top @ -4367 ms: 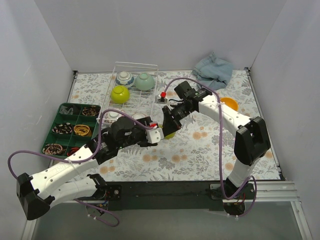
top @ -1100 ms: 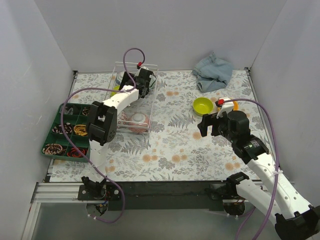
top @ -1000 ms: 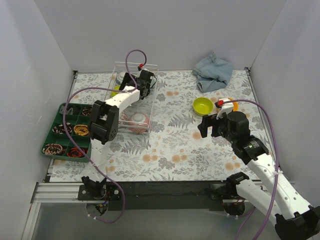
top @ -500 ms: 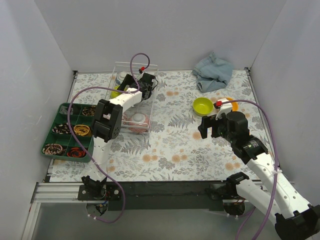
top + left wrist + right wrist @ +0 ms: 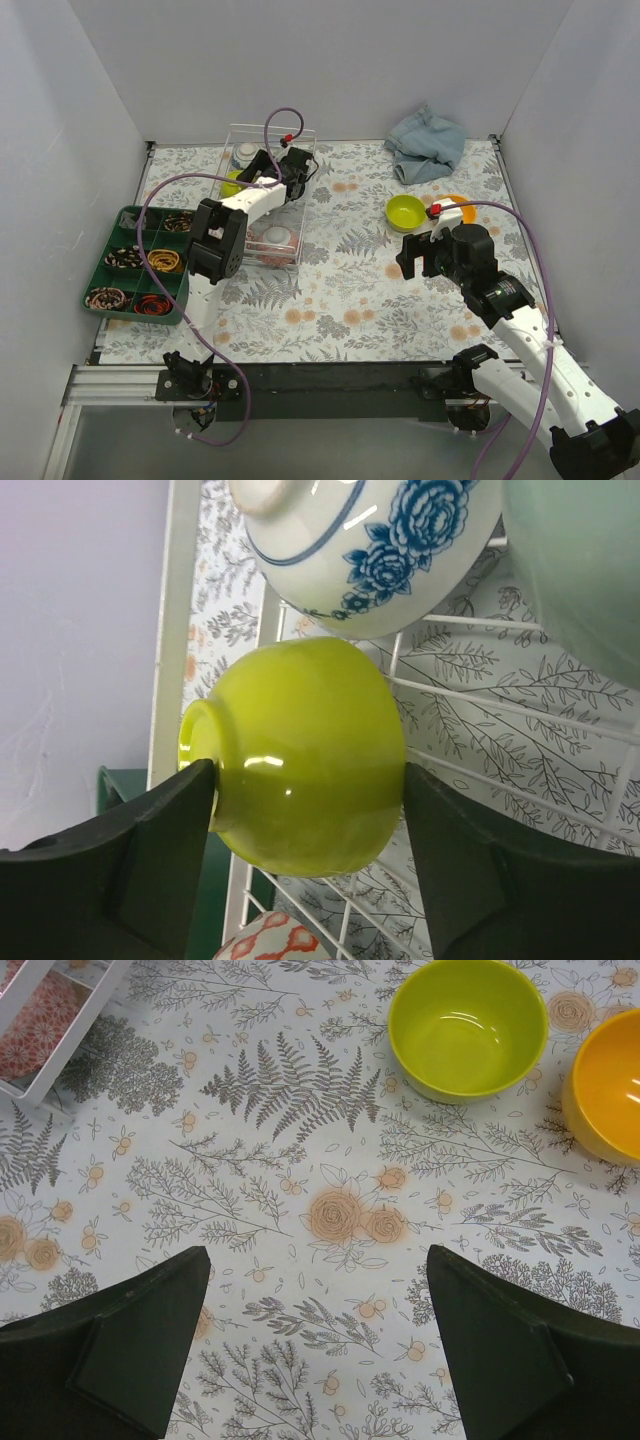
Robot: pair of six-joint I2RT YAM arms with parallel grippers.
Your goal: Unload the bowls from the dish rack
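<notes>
Lime green bowl (image 5: 300, 755) first: it sits in the dish rack (image 5: 175, 600) at the far left of the worktop (image 5: 300, 1160). My left tool (image 5: 307, 780) is closed partway onto it, one finger against its foot and the other against its mouth end. Just beside the lime green bowl in the rack are a blue-and-white bowl (image 5: 380, 550) and a pale green bowl (image 5: 580, 570), and a red-patterned bowl (image 5: 275, 240) lies at the rack's near end. A second lime green bowl (image 5: 468, 1025) and an orange bowl (image 5: 610, 1085) stand mouth up, close together on the right of the worktop. My right tool (image 5: 318, 1260) hangs near them, fingers spread wide and holding nothing. A floral cloth covers the worktop, and plain pale walls (image 5: 330, 60) close it in on three sides. A crumpled denim cloth (image 5: 428, 145) lies at the back. A dark green compartment tray (image 5: 130, 313) of small rings sits just left of the rack. The left arm's purple cable (image 5: 160, 185) arcs over that corner, and the arm hides part of the rack from above.
</notes>
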